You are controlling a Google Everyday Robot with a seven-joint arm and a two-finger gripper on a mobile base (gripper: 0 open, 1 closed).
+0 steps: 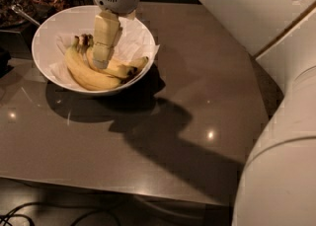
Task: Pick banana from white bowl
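Now the banana is lying in the right half of the white bowl, its dark tip pointing toward the bowl's right rim and its stem end running up-left under the gripper. The gripper is hanging straight down over the fruit, its lower end sitting right at this banana's upper-left part, seemingly touching it. Whether it is open or closed, or holding anything, cannot be told from this angle. Longer bananas are curving along the near side of the bowl, just beside the first one, all resting on crumpled white paper. The bowl is standing in the upper left of the frame on a grey-brown table, and the robot's white arm is filling the right edge.
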